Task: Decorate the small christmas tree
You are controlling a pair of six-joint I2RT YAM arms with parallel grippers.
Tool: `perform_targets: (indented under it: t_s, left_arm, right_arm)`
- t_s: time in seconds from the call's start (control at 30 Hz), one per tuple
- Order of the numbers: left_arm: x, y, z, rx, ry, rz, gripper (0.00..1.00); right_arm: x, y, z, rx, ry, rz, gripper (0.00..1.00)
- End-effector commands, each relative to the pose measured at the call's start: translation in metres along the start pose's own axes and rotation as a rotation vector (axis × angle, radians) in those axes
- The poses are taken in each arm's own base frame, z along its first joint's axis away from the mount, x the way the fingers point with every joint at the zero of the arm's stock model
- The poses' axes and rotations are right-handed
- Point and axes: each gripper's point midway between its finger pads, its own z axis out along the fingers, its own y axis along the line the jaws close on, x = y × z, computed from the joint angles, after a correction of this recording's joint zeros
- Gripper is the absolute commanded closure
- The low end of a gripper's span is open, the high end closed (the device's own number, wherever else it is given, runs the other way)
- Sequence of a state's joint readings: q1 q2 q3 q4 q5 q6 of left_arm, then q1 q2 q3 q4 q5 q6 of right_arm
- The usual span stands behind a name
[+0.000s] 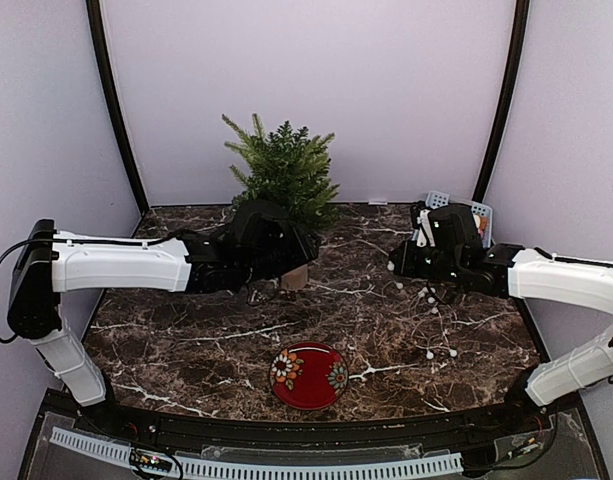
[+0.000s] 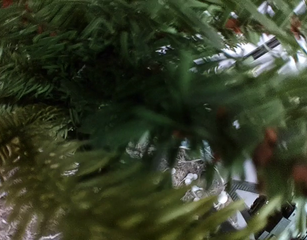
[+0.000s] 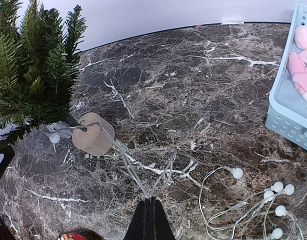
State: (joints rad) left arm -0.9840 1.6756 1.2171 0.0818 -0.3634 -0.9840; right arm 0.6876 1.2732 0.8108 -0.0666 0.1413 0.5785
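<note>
The small christmas tree (image 1: pixel 286 172) stands at the back middle on its light-wood stump (image 1: pixel 295 277); it also shows in the right wrist view (image 3: pixel 33 70) with its stump (image 3: pixel 93 134). My left gripper (image 1: pixel 302 244) is in the tree's lower branches just above the stump; the left wrist view shows mostly green needles (image 2: pixel 118 100). My right gripper (image 3: pixel 152 201) is shut on the thin wire of a light string (image 3: pixel 138 172) that runs to the stump. Its white bulbs (image 3: pixel 278 200) lie loose on the table (image 1: pixel 431 320).
A red flowered plate (image 1: pixel 309 375) lies near the front middle. A pale blue basket (image 3: pixel 286 112) holding pink items (image 3: pixel 299 65) stands at the back right, behind my right arm (image 1: pixel 478 210). Purple walls close in the dark marble table (image 1: pixel 186 340).
</note>
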Motion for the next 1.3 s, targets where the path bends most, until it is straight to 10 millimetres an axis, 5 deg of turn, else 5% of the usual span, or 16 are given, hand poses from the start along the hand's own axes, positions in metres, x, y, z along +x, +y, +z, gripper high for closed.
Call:
perform_targets:
  t_s: [0.0, 0.17, 0.4, 0.8, 1.27]
  left_arm:
    - [-0.018, -0.004, -0.005, 0.007, -0.049, -0.008, 0.48]
    - [-0.017, -0.006, -0.006, 0.011, -0.032, 0.017, 0.75]
    - [-0.015, 0.003, -0.018, -0.021, 0.003, 0.059, 0.99]
    - [-0.017, 0.045, -0.047, -0.055, 0.108, 0.144, 1.0]
    - [-0.03, 0.058, -0.053, -0.017, 0.151, 0.219, 1.0]
  right_arm:
    - [-0.005, 0.008, -0.001, -0.033, -0.027, 0.0, 1.0]
    - [-0.008, 0.005, -0.005, -0.015, -0.039, -0.001, 1.0]
    - [-0.03, -0.005, -0.021, 0.067, -0.105, -0.021, 1.0]
    - [-0.054, -0.015, -0.028, 0.176, -0.146, -0.052, 1.0]
    - [-0.047, -0.047, -0.077, 0.293, -0.156, -0.009, 1.0]
